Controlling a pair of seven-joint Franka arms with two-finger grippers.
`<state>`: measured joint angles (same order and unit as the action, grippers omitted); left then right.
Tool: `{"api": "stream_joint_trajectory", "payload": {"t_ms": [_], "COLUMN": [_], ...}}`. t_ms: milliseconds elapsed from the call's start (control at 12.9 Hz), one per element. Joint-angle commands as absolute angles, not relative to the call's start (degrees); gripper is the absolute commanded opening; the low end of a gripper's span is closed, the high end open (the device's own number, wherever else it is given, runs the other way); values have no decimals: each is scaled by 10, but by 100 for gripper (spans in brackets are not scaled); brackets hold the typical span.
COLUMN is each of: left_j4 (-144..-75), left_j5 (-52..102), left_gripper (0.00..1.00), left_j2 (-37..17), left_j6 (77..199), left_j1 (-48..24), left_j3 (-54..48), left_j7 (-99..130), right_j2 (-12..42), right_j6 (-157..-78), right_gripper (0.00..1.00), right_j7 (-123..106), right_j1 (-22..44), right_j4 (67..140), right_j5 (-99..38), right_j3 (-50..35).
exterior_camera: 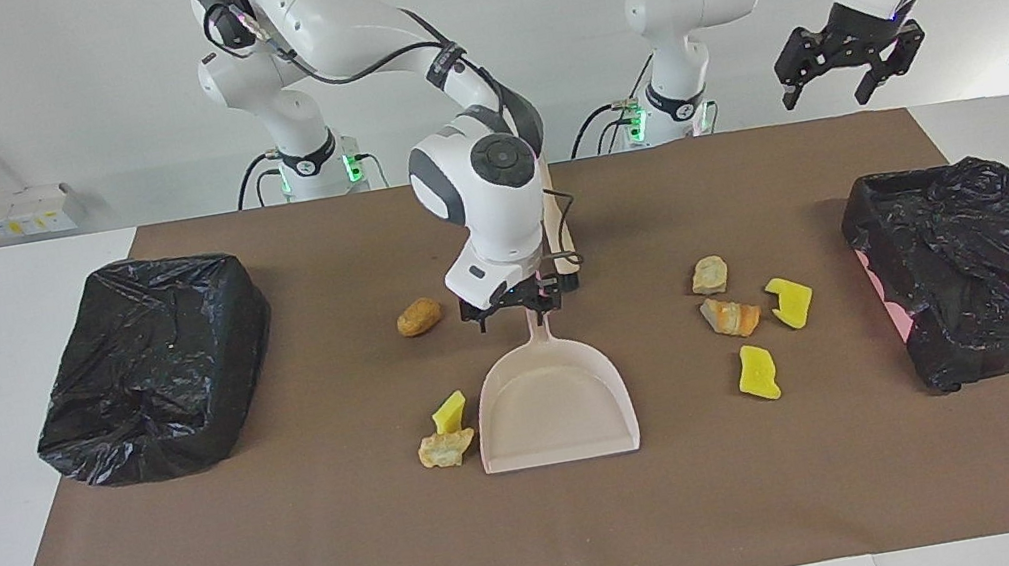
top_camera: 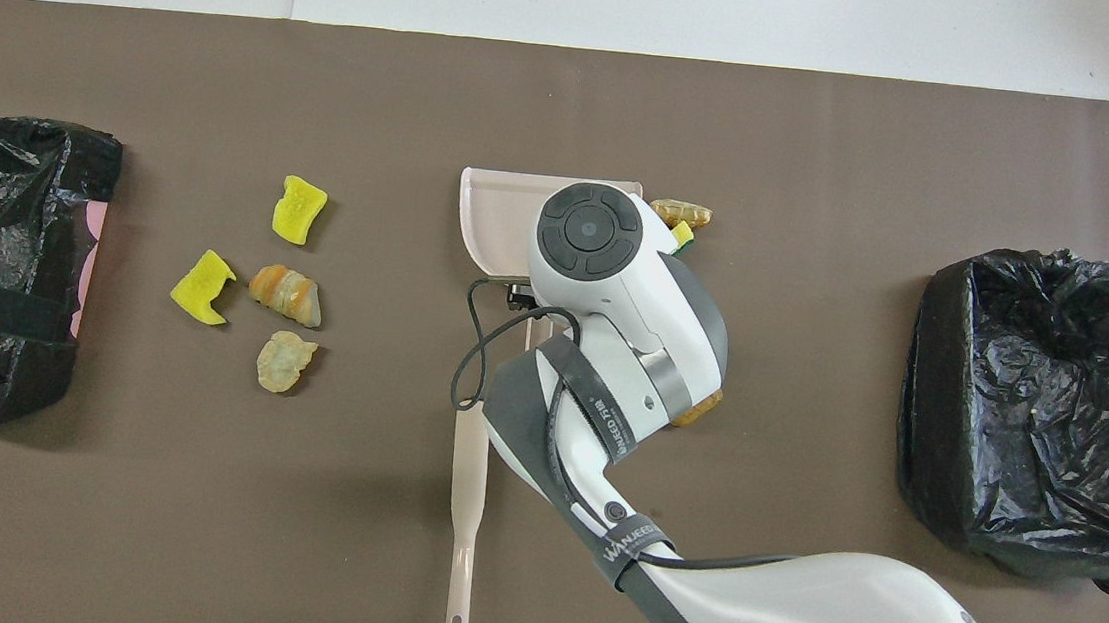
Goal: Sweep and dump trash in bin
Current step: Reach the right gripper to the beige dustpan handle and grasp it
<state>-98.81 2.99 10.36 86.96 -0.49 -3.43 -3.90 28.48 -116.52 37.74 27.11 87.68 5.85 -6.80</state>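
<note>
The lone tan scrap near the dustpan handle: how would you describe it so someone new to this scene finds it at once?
Start at the pale pink plastic dustpan in the middle of the brown mat. Beside its handle, toward the right arm's end of the table, lies a smooth, rounded tan-orange bread-like lump. It sits alone and nearest the robots of all the scraps; the others lie in clusters.

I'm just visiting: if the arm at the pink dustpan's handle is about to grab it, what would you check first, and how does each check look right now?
1. Right gripper at the dustpan handle: ok.
2. Handle already clamped: not yet; fingers are still mostly open.
3. Pan flat on the mat: ok.
4. Brush free, beside the handle end, nearer the robots: ok.
5. Scraps not yet in the pan: ok; seven lie on the mat, e.g. the tan lump.
6. Left gripper waiting, open, above the bin: ok.
</note>
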Motion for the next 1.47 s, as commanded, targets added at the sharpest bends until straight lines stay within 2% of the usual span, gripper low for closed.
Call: {"api": "stream_joint_trajectory", "payload": {"t_ms": [0, 310, 466, 543, 621, 698, 1009, 1397], "left_j4": [-1005, -1005, -1005, -1005, -1005, -1005, -1009, -1062], "left_j5": [36, 36, 36, 36, 36, 36, 36, 37], "left_gripper": [100, 100, 100, 100, 100, 100, 100, 100], "left_j2": [120, 120, 120, 120, 120, 120, 123, 154], "left_j6": [868, 867, 867, 867, 867, 867, 867, 871], "left_j1": [-10, -11, -11, -10, -11, -11, -11, -34], "left_j3": [-31, -31, -31, -31, -31, -31, -32, -32], "left_j7": [-37, -37, -37, -37, -37, -37, -37, -37], "right_j2": [287, 282, 280, 280, 279, 279, 273, 208], "right_j6": [-1182, -1182, -1182, -1180, -1176, -1169, -1151, -1118], "right_gripper": [88, 86, 72, 51, 16, 0, 0, 0], "right_j7": [388, 388, 388, 387, 386, 385, 385, 375], "right_j1": [284, 295, 303, 304, 304, 305, 313, 274], "right_j4": [877, 895, 910, 910, 910, 909, 902, 901], "right_j5": [57, 55, 61, 63, 66, 67, 70, 58], "right_j3": [-69, -69, -69, -69, -69, -69, -69, -67]}}
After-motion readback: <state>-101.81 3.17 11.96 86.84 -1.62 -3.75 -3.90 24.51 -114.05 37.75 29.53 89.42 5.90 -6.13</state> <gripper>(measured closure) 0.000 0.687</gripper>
